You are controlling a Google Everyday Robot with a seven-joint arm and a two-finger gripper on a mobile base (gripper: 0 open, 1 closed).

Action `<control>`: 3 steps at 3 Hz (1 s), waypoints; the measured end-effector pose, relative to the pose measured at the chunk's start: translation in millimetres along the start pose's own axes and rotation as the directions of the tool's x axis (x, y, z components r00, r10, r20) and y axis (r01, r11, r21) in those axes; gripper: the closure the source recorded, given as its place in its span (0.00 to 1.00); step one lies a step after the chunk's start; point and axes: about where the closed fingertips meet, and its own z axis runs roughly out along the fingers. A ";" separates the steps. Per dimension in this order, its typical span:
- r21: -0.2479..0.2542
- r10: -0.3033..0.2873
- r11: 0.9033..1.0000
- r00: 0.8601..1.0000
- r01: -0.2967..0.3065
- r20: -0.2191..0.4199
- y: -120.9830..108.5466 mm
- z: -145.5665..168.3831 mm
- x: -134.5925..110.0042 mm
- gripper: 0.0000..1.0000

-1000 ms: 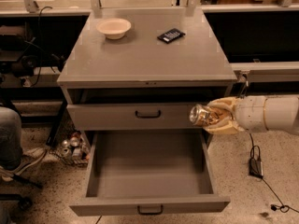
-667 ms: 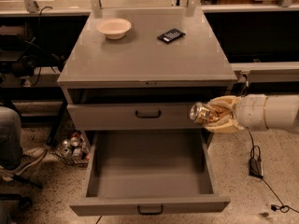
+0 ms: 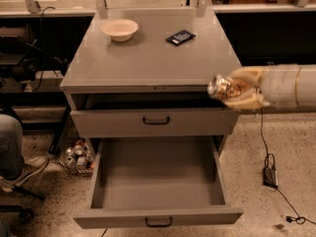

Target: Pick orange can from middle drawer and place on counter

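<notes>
Camera view: gripper (image 3: 236, 91) beside counter (image 3: 148, 58) clasps shiny orange can (image 3: 222, 87).

The gripper (image 3: 233, 89) clasping the orange can (image 3: 220, 86) now hangs higher, just off the near right corner of the counter (image 3: 148, 63)

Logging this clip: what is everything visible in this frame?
counter: one, grey, cabinet top
bowl: one, cream, counter's back left
flat device: one, black, counter's back, right of the bowl
shut drawer: one, grey, black handle, under the counter
middle drawer: one, grey, pulled open, lowest
small cans: cluster, silver and red, floor left of cabinet
orange can: one, orange-gold, held at cabinet's right front corner
gripper: one, tan, shut on the orange can
arm: one, white, entering from the frame's right edge
</notes>
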 end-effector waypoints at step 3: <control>-0.066 -0.190 0.981 0.976 0.184 -0.103 -91.5 19.8 -71.5 1.00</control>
